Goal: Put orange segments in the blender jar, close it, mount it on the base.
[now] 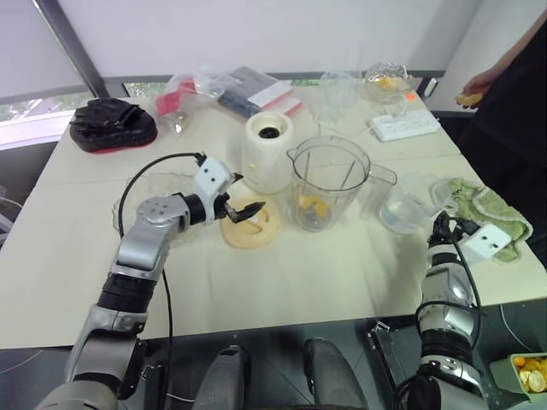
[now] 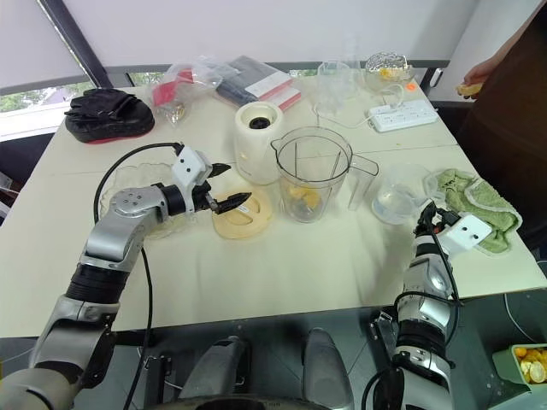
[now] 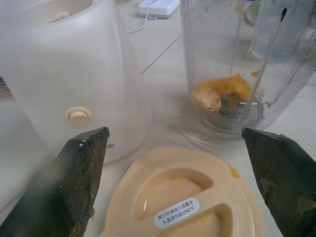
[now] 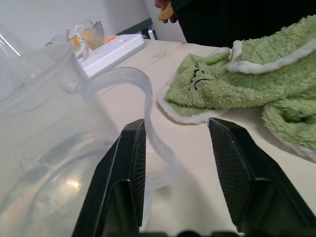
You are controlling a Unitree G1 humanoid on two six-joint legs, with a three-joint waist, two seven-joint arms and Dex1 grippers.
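The blender jar (image 1: 329,184) stands upright and lidless mid-table, with orange segments (image 3: 222,94) lying at its bottom by the blade. Just to its left is the cream-white base (image 1: 268,152), dark socket on top. A flat cream-yellow lid (image 1: 250,224) lies in front of the base. My left gripper (image 1: 244,211) hovers open just over that lid, one finger on each side, holding nothing. At the right, my right gripper (image 4: 177,173) stands open, with the handle of a small clear cup (image 1: 402,207) between its fingers and close to one of them.
A green towel (image 1: 483,213) lies right of the cup. At the back are a power strip (image 1: 403,125), a crinkled bowl (image 1: 389,81), bags and books (image 1: 231,90) and a black object (image 1: 111,124). A person (image 1: 513,85) stands at the far right holding an orange piece.
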